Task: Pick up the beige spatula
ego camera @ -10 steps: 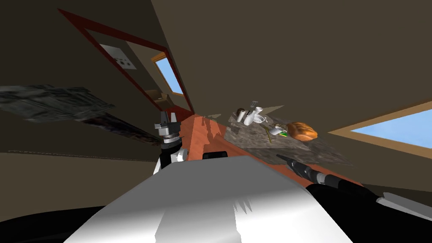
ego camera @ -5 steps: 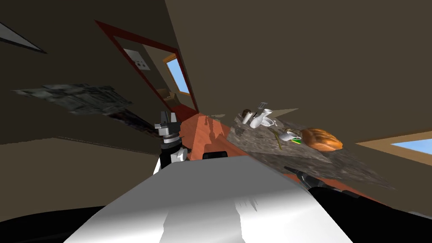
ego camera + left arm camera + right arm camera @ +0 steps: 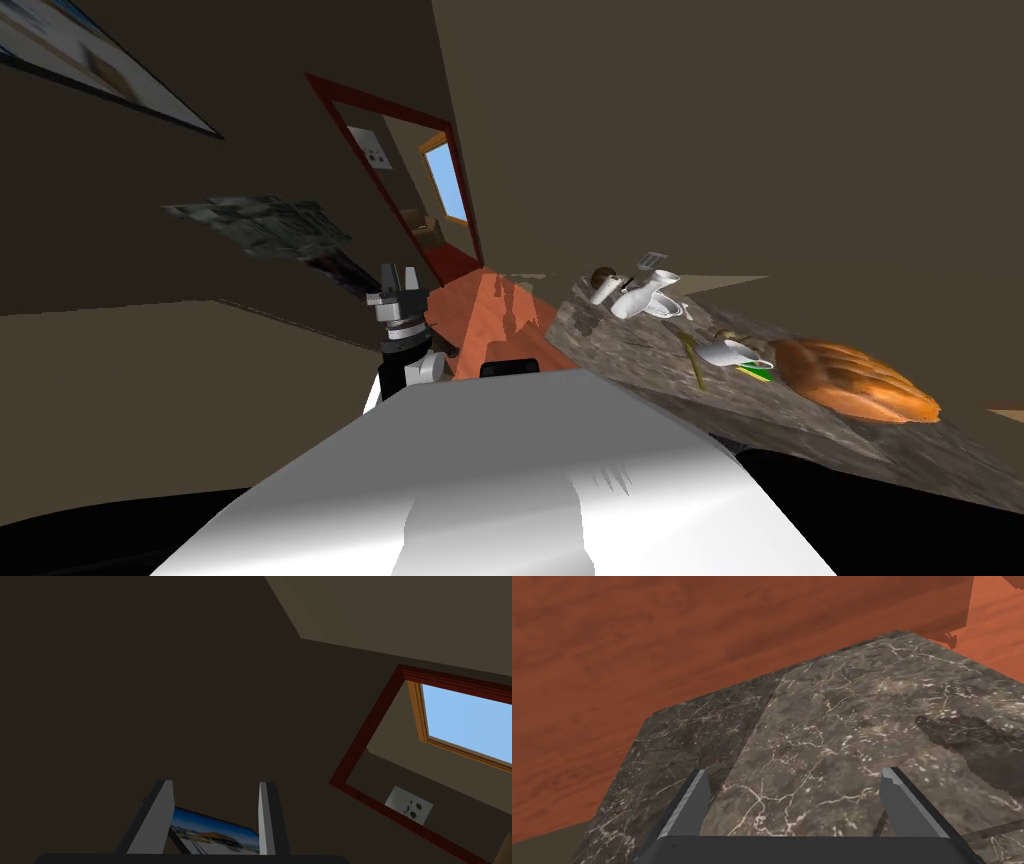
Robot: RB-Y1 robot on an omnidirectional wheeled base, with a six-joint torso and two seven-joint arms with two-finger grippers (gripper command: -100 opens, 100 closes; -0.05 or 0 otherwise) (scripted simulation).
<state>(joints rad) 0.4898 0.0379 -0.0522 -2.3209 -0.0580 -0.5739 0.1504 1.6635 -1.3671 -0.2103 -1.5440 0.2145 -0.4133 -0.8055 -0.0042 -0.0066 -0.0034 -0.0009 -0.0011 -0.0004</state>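
R gripper (image 3: 797,801): fingers wide apart, nothing between them, hanging over a bare corner of the dark veined surface (image 3: 832,726), w/ red-brown floor (image 3: 612,651) beyond its edge. L gripper (image 3: 399,275): raised on the robot's left, well apart from the surface, fingers at a narrower gap, empty. Target: spatula (image 3: 693,360), read as the thin tan utensil lying flat on the surface; which end is the head can't be told. Position: between the white jug (image 3: 640,296) group and a white mug (image 3: 731,352) tipped on its side, just beside the mug. An orange loaf (image 3: 850,382) sits further along on the mug's side. A grey slotted turner (image 3: 652,260) stands up behind the jug; diff. colour, not taken as the target. Key relation: spatula lies fwd and to the robot's right, so the R arm is judged the nearer and the L is no candidate. Long axis runs roughly toward/away from the robot, slightly slanted, i.e. approx. in line w/ a reach. Judgement: the gripper needs its fingers set across that line. Risk: the mug leaves little room on that side. Step: approach; grasp not yet begun.
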